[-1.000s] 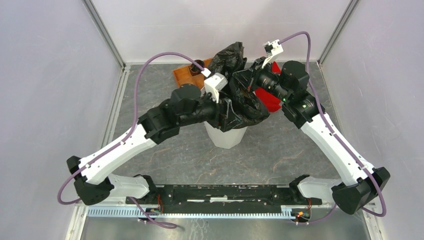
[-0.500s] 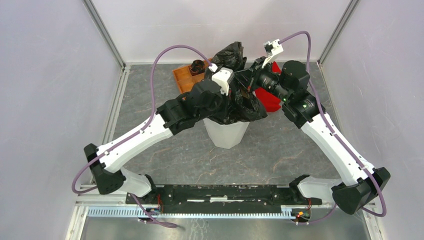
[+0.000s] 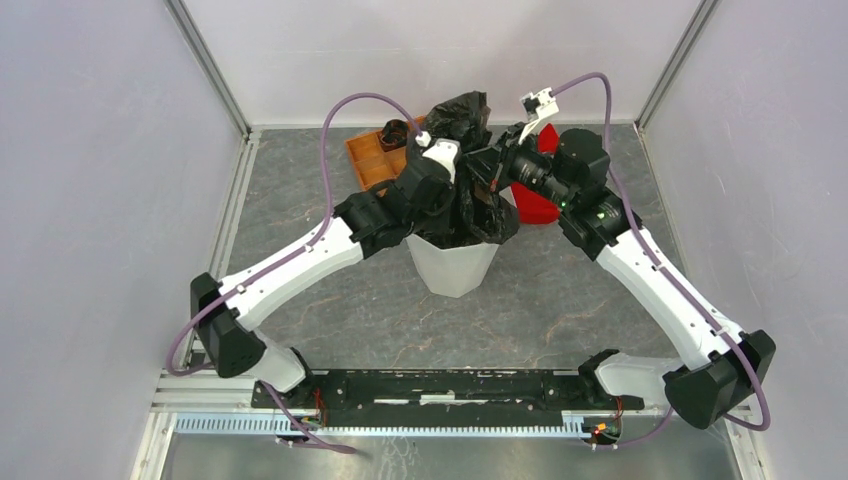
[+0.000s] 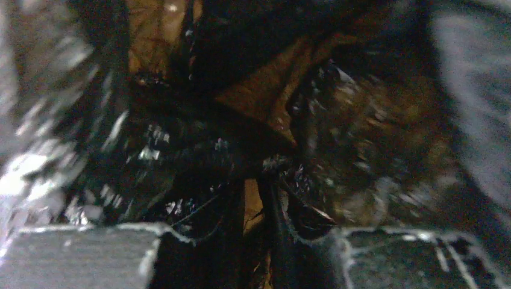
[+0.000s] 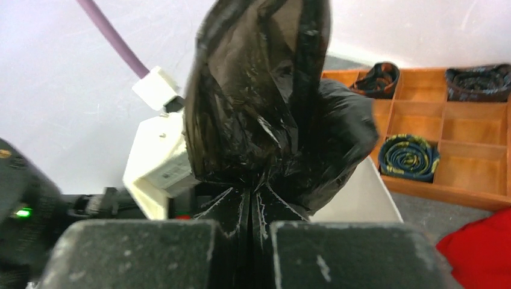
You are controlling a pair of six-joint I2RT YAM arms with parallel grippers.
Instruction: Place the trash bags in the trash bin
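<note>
**Inspector:** Where is the trash bag recorded?

**Assessor:** The black trash bag (image 3: pixel 470 205) is seen bunched over the mouth of the white trash bin (image 3: pixel 455 265) at the centre of the top view. A crumpled peak of it rises toward the upper edge of the frame.

**Inspector:** And the grippers?

**Assessor:** The right gripper (image 5: pixel 253 223) is clamped narrowly, and a gathered neck of bag film is pinched between its pads. The left gripper (image 4: pixel 256 253) is buried in glossy black folds. Its view is blurred, so whether the film is held cannot be told.

**Inspector:** What surrounds them?

**Assessor:** An orange-brown compartment tray (image 5: pixel 470 138) is noted in the upper right of the right wrist view, with a rolled patterned tie (image 5: pixel 410 158) in one cell. A red cloth (image 5: pixel 482 247) lies at the lower right.
</note>
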